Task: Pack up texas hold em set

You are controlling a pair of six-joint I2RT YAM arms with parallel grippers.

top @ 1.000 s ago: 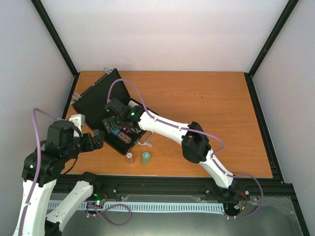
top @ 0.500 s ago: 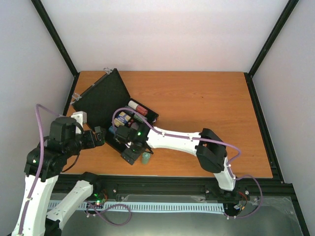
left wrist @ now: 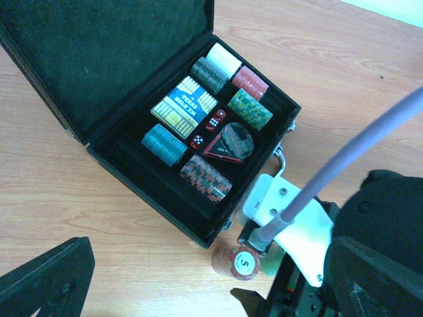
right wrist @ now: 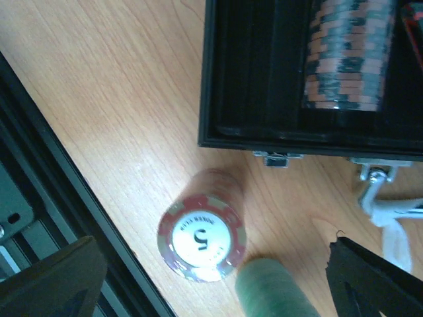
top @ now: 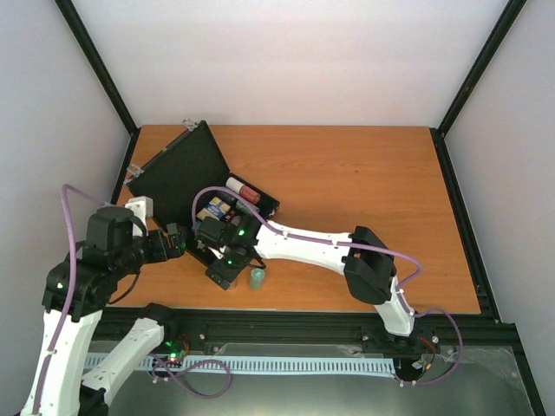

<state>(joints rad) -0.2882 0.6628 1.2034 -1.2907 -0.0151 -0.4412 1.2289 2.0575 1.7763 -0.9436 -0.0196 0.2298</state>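
Note:
The black case (top: 178, 169) lies open at the table's left, its tray (left wrist: 125, 155) holding chip stacks, a blue card deck (left wrist: 182, 109), red dice (left wrist: 211, 122) and a black triangle (left wrist: 231, 142). A red chip stack marked 5 (right wrist: 201, 234) and a green stack (right wrist: 271, 287) stand on the table by the case's front wall. My right gripper (top: 221, 273) hovers open over the red stack, fingers on either side in the right wrist view (right wrist: 215, 264). My left gripper (top: 176, 241) is open and empty left of the case, seen also in the left wrist view (left wrist: 208, 281).
The case's silver handle (left wrist: 281, 158) sticks out toward the loose stacks. The black frame rail (right wrist: 59, 198) runs along the table's near edge, close to the red stack. The right arm's purple cable (left wrist: 357, 142) crosses the left wrist view.
My right gripper has moved from above the case tray toward the near edge and now sits over the red stack. My left gripper has stayed about where it was.

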